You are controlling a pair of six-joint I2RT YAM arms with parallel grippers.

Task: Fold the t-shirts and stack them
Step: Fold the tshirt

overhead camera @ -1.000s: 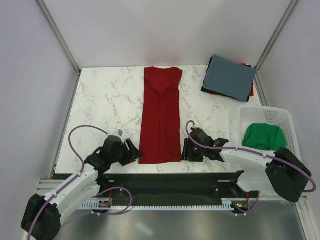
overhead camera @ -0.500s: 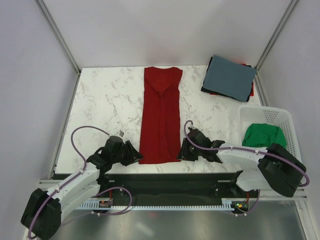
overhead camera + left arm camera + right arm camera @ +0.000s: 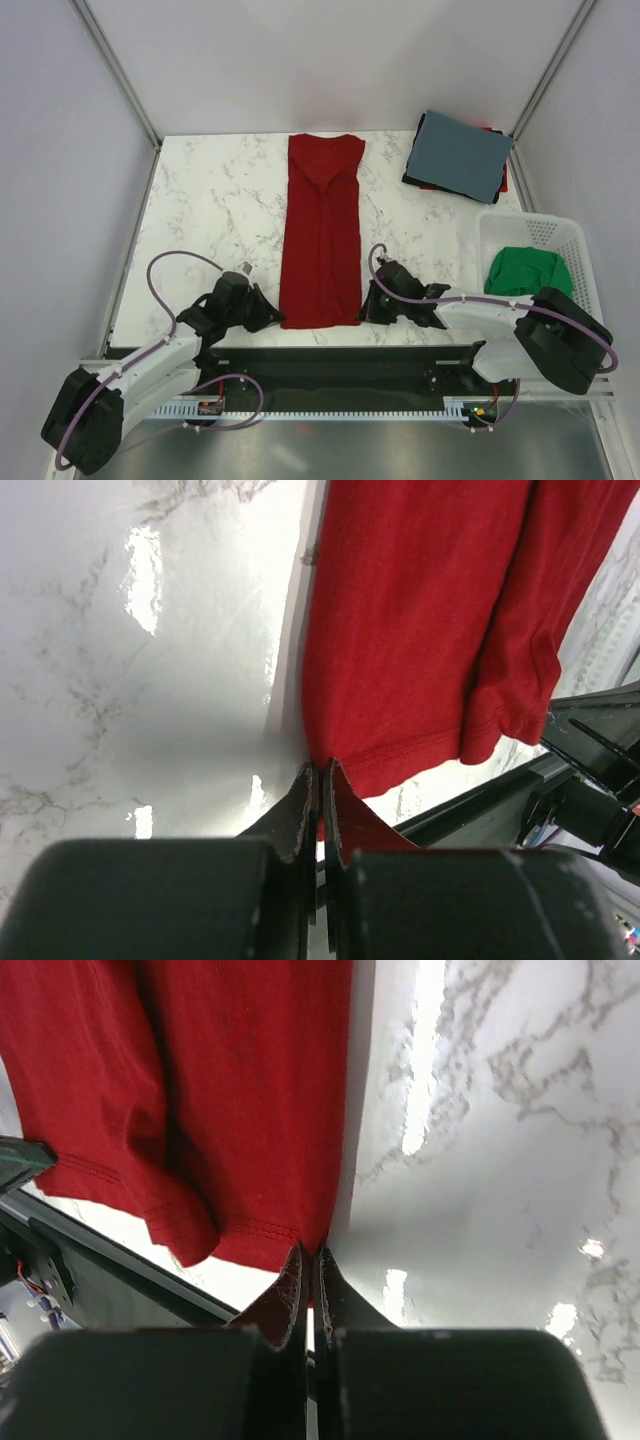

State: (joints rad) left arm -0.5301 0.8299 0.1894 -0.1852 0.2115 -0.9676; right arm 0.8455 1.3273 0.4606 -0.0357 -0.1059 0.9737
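Note:
A red t-shirt [image 3: 322,232] lies folded into a long narrow strip down the middle of the marble table, collar end far, hem near. My left gripper [image 3: 277,318] is shut on the hem's near left corner [image 3: 345,755]. At the near right corner [image 3: 290,1222] my right gripper [image 3: 364,311] is likewise shut on the cloth. A slate-blue t-shirt [image 3: 460,152] lies folded on top of darker ones at the far right. A green t-shirt [image 3: 527,272] sits crumpled in the basket.
A white slatted basket [image 3: 575,240] stands at the right edge of the table. The table's dark front rail [image 3: 340,362] runs just on the near side of both grippers. Bare marble [image 3: 210,215] stretches left of the red t-shirt.
Both grippers went from open to shut on the red t-shirt's hem.

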